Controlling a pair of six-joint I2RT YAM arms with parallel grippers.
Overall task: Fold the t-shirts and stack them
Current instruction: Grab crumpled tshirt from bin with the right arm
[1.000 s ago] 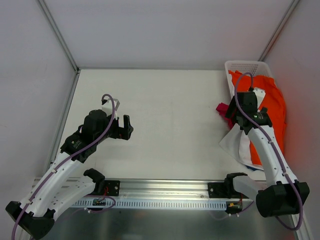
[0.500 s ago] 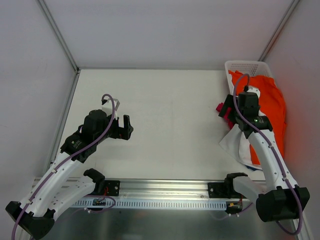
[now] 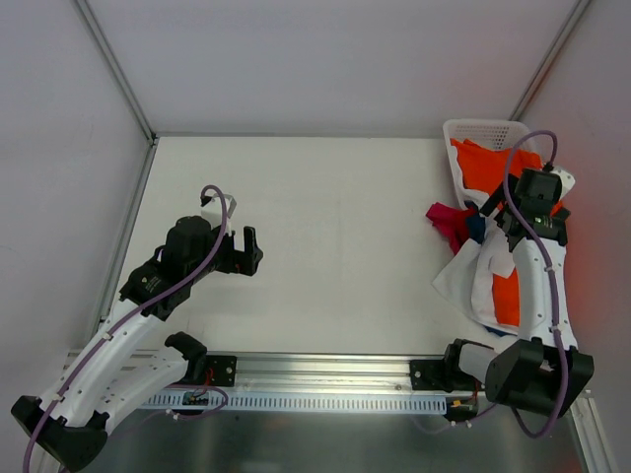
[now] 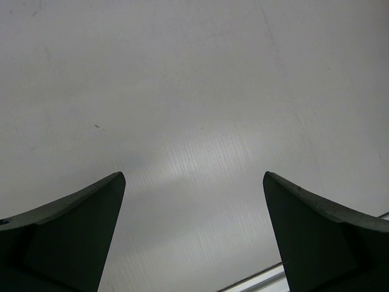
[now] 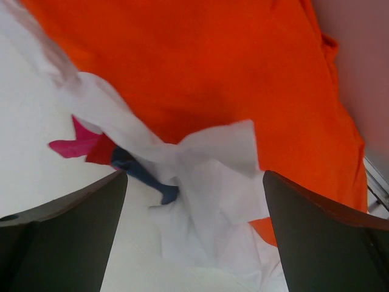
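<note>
Covering the orange t-shirt (image 3: 485, 169), the white t-shirt (image 3: 459, 282) sprawls near the basket (image 3: 482, 125).

I seem to work in a robotics lab test cell rather than a home. Plain pale panels (image 3: 325, 59) joined by bare metal struts (image 3: 113, 69) box in my white table (image 3: 325, 246). My left arm (image 3: 148, 296) and right arm (image 3: 540, 286), with purple cables (image 3: 210, 193) exposed, are bolted to a slotted aluminium rail (image 3: 325, 370). The lattice basket (image 3: 483, 124) of t-shirts (image 3: 483, 168) looks like test material. The panels hide the room beyond.

White basket (image 3: 482, 132), table's (image 3: 335, 246) far-right corner
</note>
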